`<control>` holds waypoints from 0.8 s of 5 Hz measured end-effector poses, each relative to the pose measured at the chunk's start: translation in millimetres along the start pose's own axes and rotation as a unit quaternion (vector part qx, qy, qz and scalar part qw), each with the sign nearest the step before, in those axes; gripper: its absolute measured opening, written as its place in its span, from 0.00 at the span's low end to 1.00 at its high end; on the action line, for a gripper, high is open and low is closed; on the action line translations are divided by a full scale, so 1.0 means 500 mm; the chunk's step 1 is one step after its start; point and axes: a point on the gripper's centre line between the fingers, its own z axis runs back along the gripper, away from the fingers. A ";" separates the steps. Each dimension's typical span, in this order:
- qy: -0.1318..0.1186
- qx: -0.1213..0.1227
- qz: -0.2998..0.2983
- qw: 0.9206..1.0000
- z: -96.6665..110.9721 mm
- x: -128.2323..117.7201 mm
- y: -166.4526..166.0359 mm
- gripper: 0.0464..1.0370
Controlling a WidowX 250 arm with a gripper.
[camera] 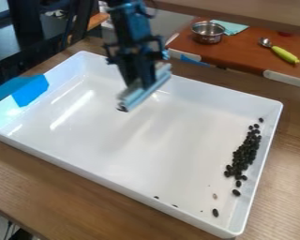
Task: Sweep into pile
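Observation:
The blue gripper (142,84) hangs over the upper middle of the white tray (84,161), holding a long, pale blue-grey bar-like sweeping tool (145,89) crosswise, raised above the tray floor. Dark beans form an elongated pile (243,153) along the tray's right wall. Near the front right corner lie a loose dark bean (215,213) and a small brownish bit (215,196). Two small dark pieces rest by the front wall, one of them a bean (156,197).
Blue tape (31,91) covers part of the tray's left wall. Behind the tray, a red-brown board (250,54) bears a metal pot (208,32), a teal cloth (231,27) and a spoon with a yellow-green handle (284,54). Wooden table surface (58,180) surrounds the tray.

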 end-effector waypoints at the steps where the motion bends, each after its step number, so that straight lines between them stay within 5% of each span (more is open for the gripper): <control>1: 0.000 0.029 0.012 1.000 0.028 -0.023 0.097 0.29; 2: 0.018 0.042 0.007 0.999 0.012 -0.062 0.160 0.29; 4: 0.028 0.016 -0.025 0.999 -0.047 -0.137 0.103 0.29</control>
